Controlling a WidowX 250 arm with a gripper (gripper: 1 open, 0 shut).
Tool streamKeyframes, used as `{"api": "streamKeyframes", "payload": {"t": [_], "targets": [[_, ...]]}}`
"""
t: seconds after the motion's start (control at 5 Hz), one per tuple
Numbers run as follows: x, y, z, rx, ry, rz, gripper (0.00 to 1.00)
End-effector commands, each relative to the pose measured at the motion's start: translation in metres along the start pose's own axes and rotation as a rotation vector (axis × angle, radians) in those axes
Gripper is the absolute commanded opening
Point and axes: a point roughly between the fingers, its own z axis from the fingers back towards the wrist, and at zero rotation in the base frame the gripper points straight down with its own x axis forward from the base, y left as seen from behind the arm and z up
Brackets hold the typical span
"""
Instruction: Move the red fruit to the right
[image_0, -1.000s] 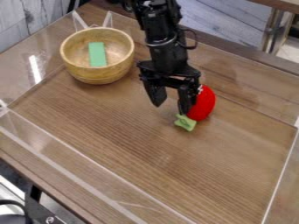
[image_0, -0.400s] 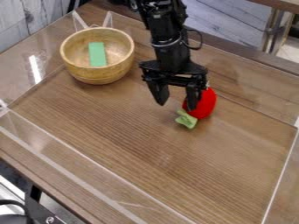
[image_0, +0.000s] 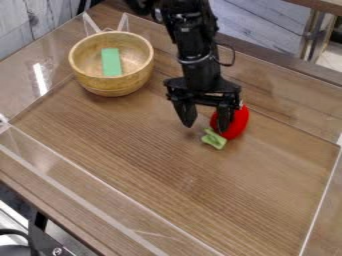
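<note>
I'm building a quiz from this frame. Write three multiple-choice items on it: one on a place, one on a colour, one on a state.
1. Where is the flat green block?
A. On the bare table
B. In the wooden bowl
C. In the gripper

2. What colour is the fruit by the gripper?
A. Red
B. Yellow
C. Purple

3. How do the gripper's jaws stand?
A. Shut on the bowl
B. Shut on the block
C. Open

Key: B, the block lies inside the bowl; A, the fruit is bright red with a green cap; C, the fingers are spread apart, gripping nothing.
</note>
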Motion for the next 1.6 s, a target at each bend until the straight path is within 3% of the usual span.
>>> {"api": "streamKeyframes", "payload": {"t": [0.0,0.6,1.0,1.4], "targets": [[0.013,-0.008,0.009,-0.009,-0.043,-0.04,1.0],[0.006,-0.012,0.011,-0.031,-0.022,-0.092,1.0],[-0.001,-0.002,0.031,-0.046,-0.023,-0.087,1.0],[-0.007,0.005,0.038,-0.068,-0.011,-0.184,1.0]]}}
